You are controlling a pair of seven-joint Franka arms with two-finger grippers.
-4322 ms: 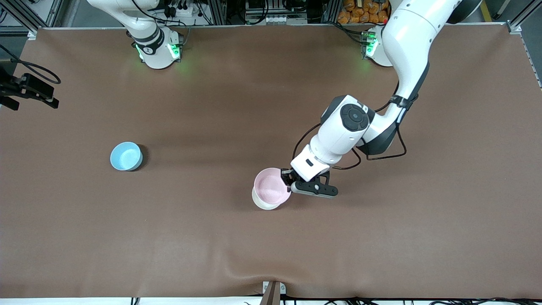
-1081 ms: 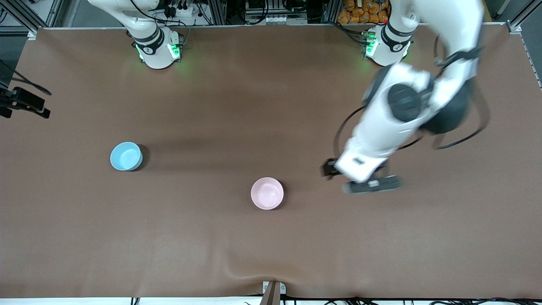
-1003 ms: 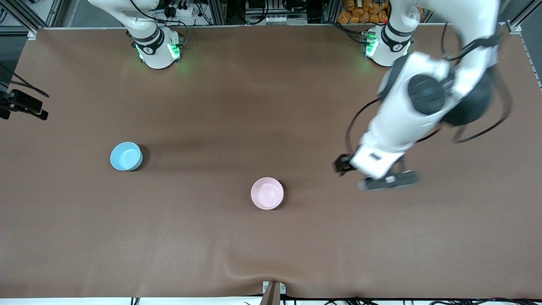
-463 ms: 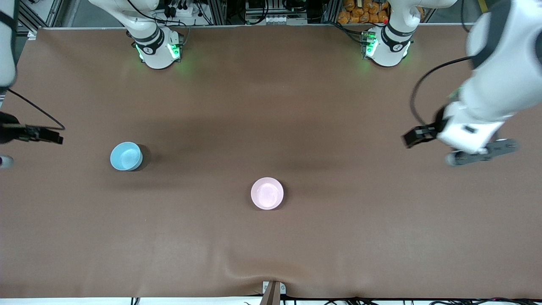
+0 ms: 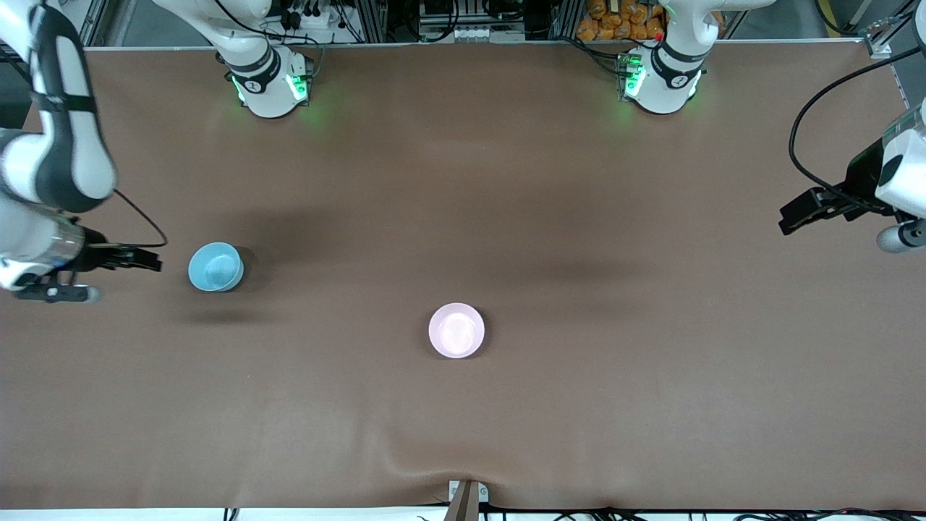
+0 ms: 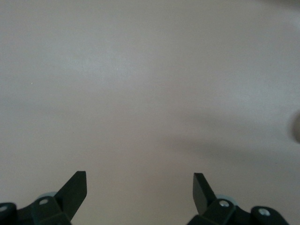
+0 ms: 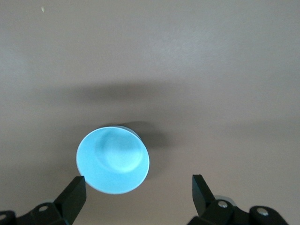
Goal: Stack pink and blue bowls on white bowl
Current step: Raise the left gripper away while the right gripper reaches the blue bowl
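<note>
Brown table (image 5: 579, 405): pink bowl (image 5: 456, 330) midway, blue bowl (image 5: 215, 267) near right gripper (image 7: 138, 185); both jaws apart, empty.

Pink bowl (image 5: 456, 330) upright mid-table; blue bowl (image 5: 215, 266) upright toward right arm's end.

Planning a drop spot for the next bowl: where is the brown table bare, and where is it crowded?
Bare: the stretch between the blue bowl and the pink bowl, the strip nearer the camera than both, and the span from the pink bowl toward the open left gripper. Crowded: only beside the blue bowl, where the open right gripper hangs.
</note>
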